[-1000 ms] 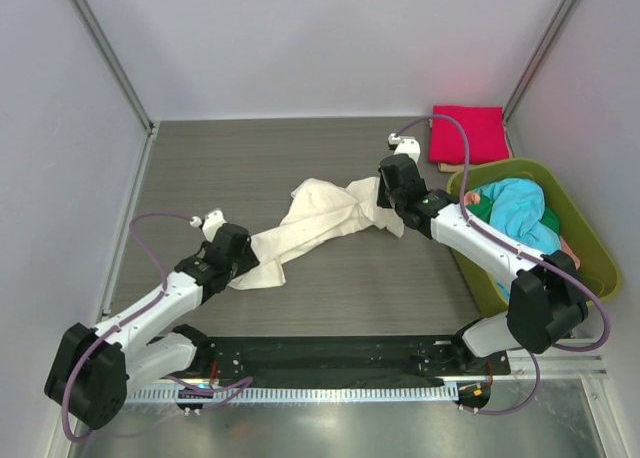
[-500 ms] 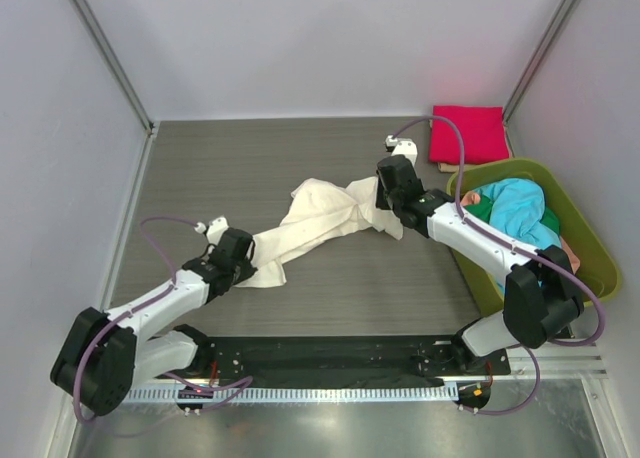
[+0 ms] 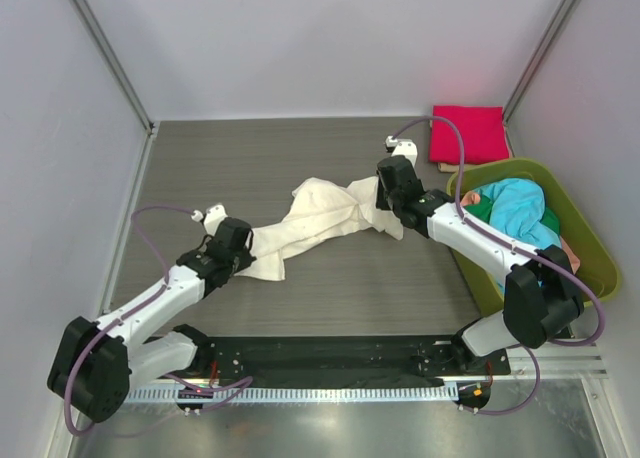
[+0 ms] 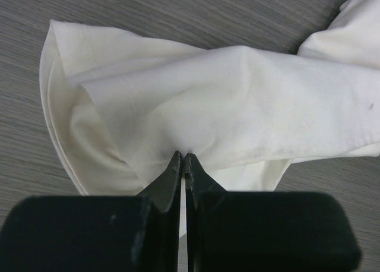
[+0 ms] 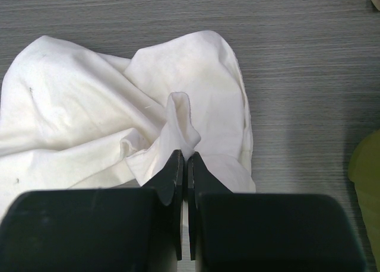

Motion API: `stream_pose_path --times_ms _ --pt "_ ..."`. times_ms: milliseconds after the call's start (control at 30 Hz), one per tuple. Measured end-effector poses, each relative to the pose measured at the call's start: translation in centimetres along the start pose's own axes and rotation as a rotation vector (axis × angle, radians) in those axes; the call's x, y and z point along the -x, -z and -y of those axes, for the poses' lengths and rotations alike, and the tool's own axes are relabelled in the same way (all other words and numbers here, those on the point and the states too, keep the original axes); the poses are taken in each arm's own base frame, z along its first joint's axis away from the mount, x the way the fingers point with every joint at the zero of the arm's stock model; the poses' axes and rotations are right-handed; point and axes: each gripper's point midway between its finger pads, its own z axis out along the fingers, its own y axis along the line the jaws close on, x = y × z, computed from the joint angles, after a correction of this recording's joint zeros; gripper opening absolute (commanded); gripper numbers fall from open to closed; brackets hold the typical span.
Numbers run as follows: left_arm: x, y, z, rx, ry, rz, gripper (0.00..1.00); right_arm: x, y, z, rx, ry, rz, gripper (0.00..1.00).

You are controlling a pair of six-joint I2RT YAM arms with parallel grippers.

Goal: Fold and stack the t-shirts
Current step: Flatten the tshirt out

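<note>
Cream-white t-shirt (image 3: 320, 216) lies crumpled in a long strip slanting across the grey tabletop (image 3: 250, 158). The left claw (image 4: 183, 158) is clenched on a fold at its near-left end, the right claw (image 5: 183, 155) pinched tight on a raised pleat at its far-right end. A magenta-red t-shirt (image 3: 468, 133) sits folded in the far right corner, and a turquoise t-shirt (image 3: 515, 210) is heaped in the olive-green basket (image 3: 590, 243) just beside it.

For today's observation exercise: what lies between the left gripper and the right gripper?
The cream-white t-shirt, bunched into a band, spans from the left gripper to the right gripper; the top view shows it.
</note>
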Motion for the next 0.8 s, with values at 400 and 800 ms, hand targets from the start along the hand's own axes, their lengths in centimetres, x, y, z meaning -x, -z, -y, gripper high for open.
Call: stream_pose_path --times_ms 400,800 --pt "1.8 1.3 0.5 -0.02 0.001 0.037 0.01 -0.1 0.0 0.1 -0.004 0.001 -0.001 0.01" --pt "2.5 2.1 0.7 -0.033 -0.022 0.053 0.0 0.2 0.4 0.2 0.001 -0.003 0.008 0.01"
